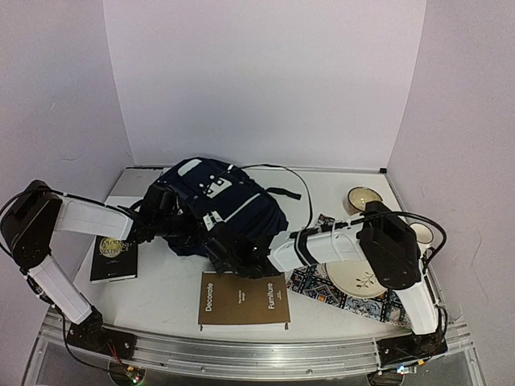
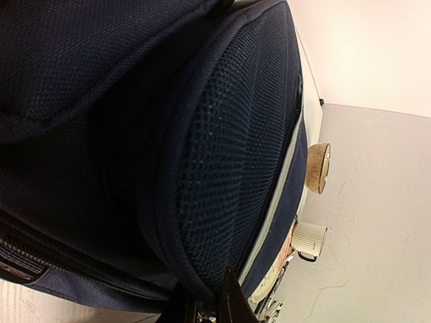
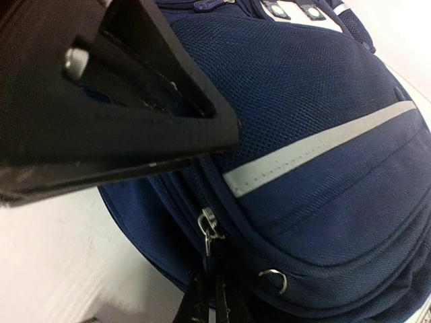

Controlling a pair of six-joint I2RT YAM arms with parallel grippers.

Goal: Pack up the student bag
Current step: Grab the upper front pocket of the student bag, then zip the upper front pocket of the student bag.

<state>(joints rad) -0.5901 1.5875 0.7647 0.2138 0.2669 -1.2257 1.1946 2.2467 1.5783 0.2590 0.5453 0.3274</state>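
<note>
The student bag (image 1: 213,205) is a dark navy backpack with pale stripes, lying mid-table. My left gripper (image 1: 149,229) is at its left side. In the left wrist view the fingers (image 2: 236,303) are closed on the student bag's (image 2: 202,155) piped edge. My right gripper (image 1: 233,257) is at the bag's near edge. In the right wrist view the right gripper (image 3: 215,306) is shut just below the metal zipper pull (image 3: 209,229), which hangs from the student bag's (image 3: 316,134) zip. A black part close to the lens hides that view's upper left.
A brown book (image 1: 243,299) lies in front of the bag and a black book (image 1: 114,257) lies at the left. At the right are a plate (image 1: 360,279) on a patterned mat (image 1: 318,285), a bowl (image 1: 364,197) and a cup (image 1: 420,233). A black cable (image 1: 302,189) runs behind the bag.
</note>
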